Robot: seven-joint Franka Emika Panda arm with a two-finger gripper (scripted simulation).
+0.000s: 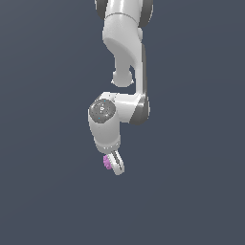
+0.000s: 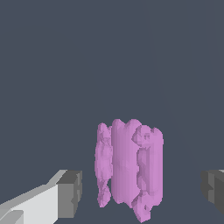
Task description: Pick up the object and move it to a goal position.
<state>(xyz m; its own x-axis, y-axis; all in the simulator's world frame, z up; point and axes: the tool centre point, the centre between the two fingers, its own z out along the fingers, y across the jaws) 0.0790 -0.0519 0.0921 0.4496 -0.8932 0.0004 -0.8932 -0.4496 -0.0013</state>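
The white arm [image 1: 125,52] came down from the top edge of the exterior view, bent at its joints, and ended in the gripper [image 1: 115,165] just below the middle of the frame. The object [image 1: 107,162], a small pink-purple piece with a lumpy, studded surface, sat at the fingertips, on the side toward the exterior view's left, partly covered by one white finger [image 1: 117,162]. Whether it rested on the ground or hung above it could not be told, since the background was one even dark grey-blue with no shadow or visible edge.

In the wrist view the object [image 2: 129,166] stood upright between the two dark finger pads [image 2: 70,193], with the gripper [image 2: 142,190] spread wide. Plain background showed between the object and each pad, so neither pad touched it; the claw was open and gripped nothing. The gap on the side of the far pad [image 2: 214,189] looked wider than the gap on the other side.

All around the arm and object, out to every edge of both views, the flat dark field lay unbroken, leaving open room on all sides.
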